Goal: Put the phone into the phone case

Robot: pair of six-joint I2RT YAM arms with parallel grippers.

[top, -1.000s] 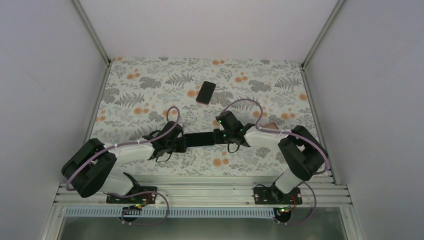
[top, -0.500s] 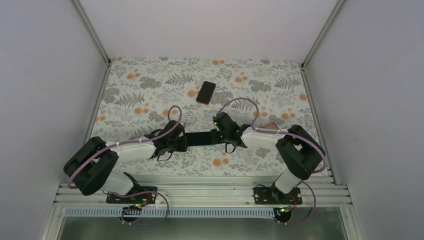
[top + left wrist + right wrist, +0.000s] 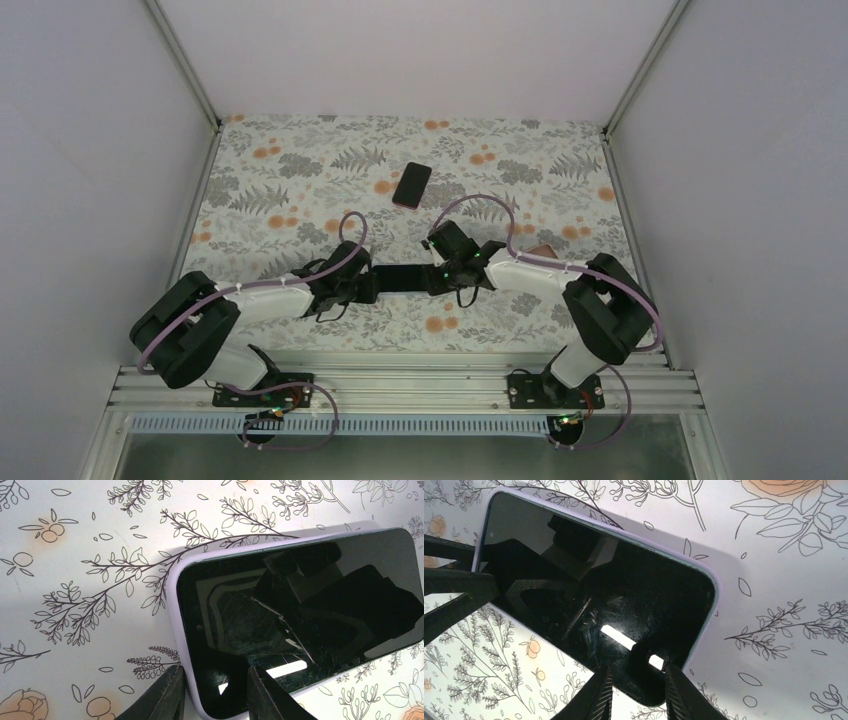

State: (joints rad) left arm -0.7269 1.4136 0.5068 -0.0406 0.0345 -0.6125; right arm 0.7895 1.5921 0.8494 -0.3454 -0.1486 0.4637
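The phone [image 3: 300, 605] is sitting screen-up inside the lilac phone case [image 3: 173, 610], between the two arms over the flowered desk [image 3: 290, 170]. I cannot tell whether it is lying flat on the desk or raised off it. The left end effector [image 3: 212, 675] is hanging over one short end, its fingers a little apart, with the screen showing in the gap. The right end effector [image 3: 636, 677] is doing the same at the opposite end, fingers likewise slightly parted and not clamping anything. A second dark handset [image 3: 412, 185] is lying farther back, well apart.
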